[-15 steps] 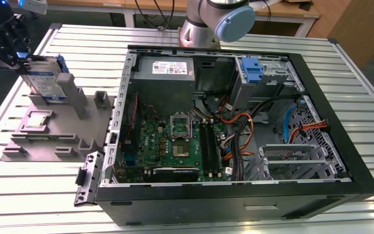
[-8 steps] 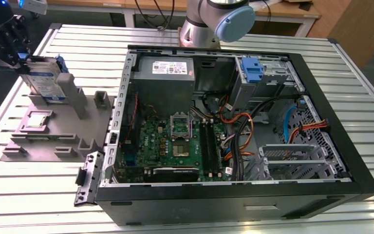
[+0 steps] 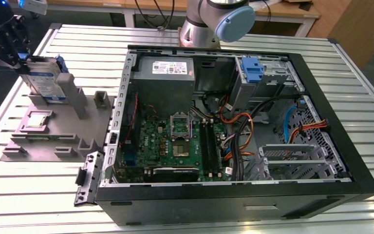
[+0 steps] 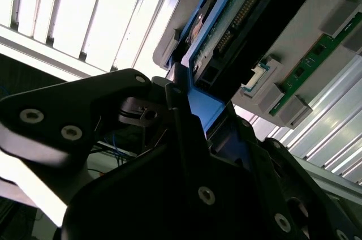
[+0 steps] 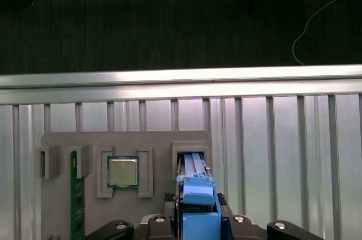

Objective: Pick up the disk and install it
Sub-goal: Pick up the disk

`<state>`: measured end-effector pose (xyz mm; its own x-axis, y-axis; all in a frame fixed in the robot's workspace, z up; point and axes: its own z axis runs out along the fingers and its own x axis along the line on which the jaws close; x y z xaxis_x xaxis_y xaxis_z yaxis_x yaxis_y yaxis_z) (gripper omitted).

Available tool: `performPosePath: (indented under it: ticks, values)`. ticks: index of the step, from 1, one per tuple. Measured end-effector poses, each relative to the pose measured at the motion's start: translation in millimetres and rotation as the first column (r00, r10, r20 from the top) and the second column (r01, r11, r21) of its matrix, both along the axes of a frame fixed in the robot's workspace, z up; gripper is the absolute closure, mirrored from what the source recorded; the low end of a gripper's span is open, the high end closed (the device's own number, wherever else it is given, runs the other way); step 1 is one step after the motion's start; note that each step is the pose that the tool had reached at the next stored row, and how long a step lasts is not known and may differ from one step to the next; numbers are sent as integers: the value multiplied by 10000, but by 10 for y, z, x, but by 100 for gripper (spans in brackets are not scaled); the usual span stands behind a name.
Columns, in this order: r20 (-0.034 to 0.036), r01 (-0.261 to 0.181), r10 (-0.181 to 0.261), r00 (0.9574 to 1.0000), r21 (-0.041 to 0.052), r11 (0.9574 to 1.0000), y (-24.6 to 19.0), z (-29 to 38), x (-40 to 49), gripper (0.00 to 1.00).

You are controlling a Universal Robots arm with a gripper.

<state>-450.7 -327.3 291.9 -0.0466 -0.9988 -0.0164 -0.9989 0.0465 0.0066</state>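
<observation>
1 of 2 steps (pick-up) is judged underway: the disk [image 3: 44, 80], upright in the grey fixture [image 3: 50, 129], is clamped between fingers of the gripper [image 5: 199, 200]; a straight lift is needed.

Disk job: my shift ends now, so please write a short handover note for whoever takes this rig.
Tool: shut on the blue frame of the disk, as seen in the first wrist view.
Disk: upright in its slot on the grey fixture, at the exterior view's left, outside the computer case.
Done: disk gripped.
Left: disk not yet lifted clear of the slot, not yet installed in the case.
</observation>
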Motion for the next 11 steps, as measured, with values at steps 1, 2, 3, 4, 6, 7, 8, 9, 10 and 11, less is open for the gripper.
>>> performPosePath:
  ticks: [1, 2, 3, 4, 6, 7, 8, 9, 10, 11]
  values:
    - [0, 0, 0, 10000, 0, 10000, 0, 0, 0, 64]
    - [1, 0, 0, 10000, 0, 10000, 0, 0, 0, 64]
    - [4, 0, 0, 10000, 1, 10000, 0, 2, 0, 64]
    - [3, 0, 0, 10000, 1, 10000, 0, 8, 0, 64]
    - [2, 0, 0, 10000, 1, 10000, 0, 23, 0, 64]
    - [1, 0, 0, 10000, 0, 10000, 0, 33, 0, 64]
    - [2, 0, 0, 10000, 1, 10000, 0, 42, 0, 64]
    - [0, 0, 0, 10000, 0, 10000, 0, 54, 0, 64]
    - [1, 0, 0, 10000, 0, 10000, 0, 65, 0, 64]
    - [1, 0, 0, 10000, 0, 10000, 0, 76, 0, 64]
